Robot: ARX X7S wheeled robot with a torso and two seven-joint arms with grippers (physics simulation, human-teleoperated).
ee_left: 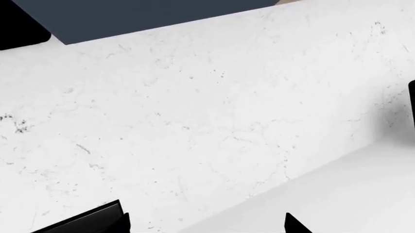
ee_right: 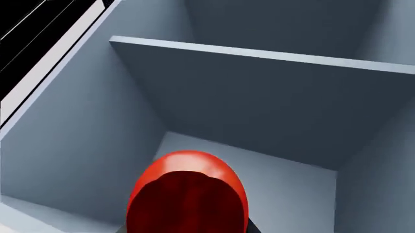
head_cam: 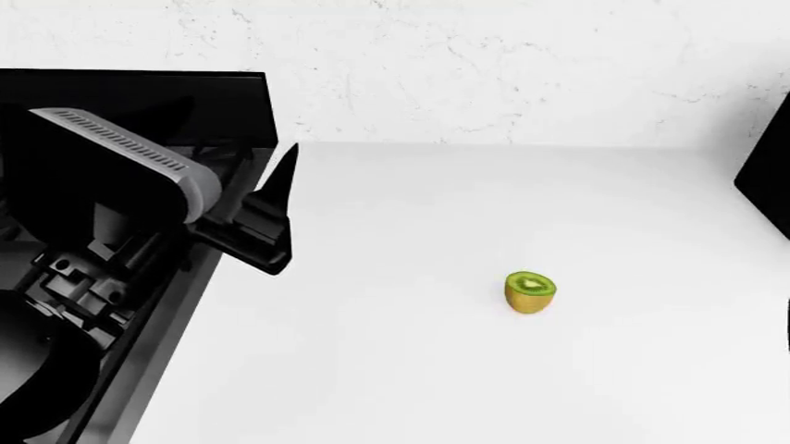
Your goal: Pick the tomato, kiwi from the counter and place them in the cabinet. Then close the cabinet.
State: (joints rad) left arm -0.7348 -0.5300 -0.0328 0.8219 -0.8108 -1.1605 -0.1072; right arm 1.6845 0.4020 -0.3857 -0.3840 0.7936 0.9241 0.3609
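Observation:
The kiwi (head_cam: 530,291), halved with its green cut face up, sits alone on the white counter (head_cam: 408,370). My left gripper (head_cam: 277,213) hovers over the counter's left edge beside the black stove, well left of the kiwi. In the left wrist view its fingertips (ee_left: 123,221) stand wide apart with nothing between them. The glossy red tomato (ee_right: 188,191) fills the jaws of my right gripper (ee_right: 189,229) and is held inside the grey cabinet (ee_right: 77,145), above its lower floor and below a shelf (ee_right: 259,56). The right gripper's fingers are mostly hidden behind the tomato.
The black gas stove (head_cam: 74,370) lies at the left of the counter. The white marbled backsplash (head_cam: 494,74) runs along the back. A dark panel (head_cam: 768,190) juts in at the right edge. The cabinet's dark underside (ee_left: 149,14) shows above the wall.

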